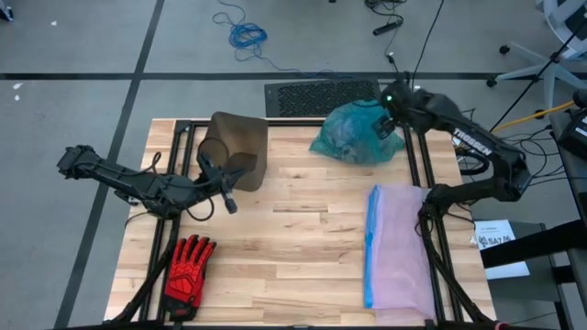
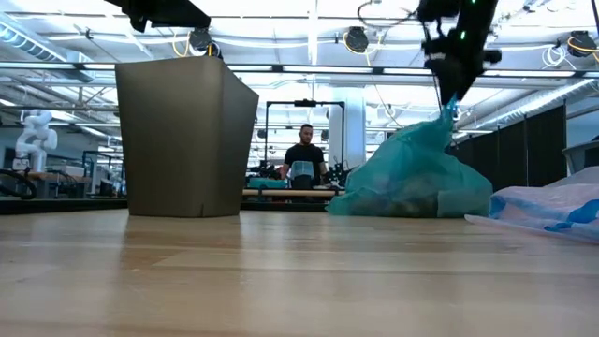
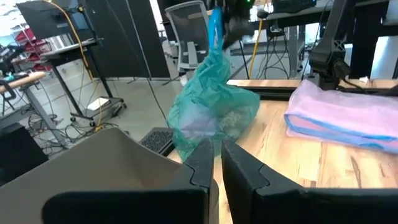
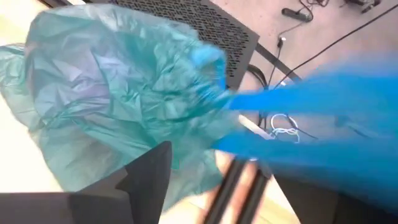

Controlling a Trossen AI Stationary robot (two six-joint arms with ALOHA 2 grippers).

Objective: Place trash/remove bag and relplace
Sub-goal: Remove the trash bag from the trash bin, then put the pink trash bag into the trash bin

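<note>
We take the tall brown-grey plastic bin [image 1: 240, 147] standing upright near the far edge of the wooden slatted table [image 1: 293, 238] as our landmark. To its right, along the same far edge and well apart from it, sits the thin translucent teal-green plastic bag [image 1: 356, 133], slumped into a bulging mound on the table, with crumpled pale and tan lumps of trash [image 3: 233, 119] showing dimly through its skin. Its gathered top rises to a point with a blue drawstring strip [image 3: 215, 25] directly under the right gripper [image 2: 453, 80], which hangs above the bag on the side away from the bin; its fingers are parted, no longer pinching the strip, though its own view shows only one dark finger [image 4: 146, 177] beside a blur of blue. The left gripper [image 1: 231, 203] hangs in the air just above the bin's near rim, its two fingers [image 3: 202, 165] drawn almost together with only a thin slit between them and nothing held. Farther right of the bin and nearer us, a pale lilac translucent bag with a blue rim [image 1: 399, 247] lies flat. Near the front left corner, on the bin's near side, lies a red-and-black glove [image 1: 188, 266]. Beyond the table, a person [image 2: 306, 154] stands in the room.
</note>
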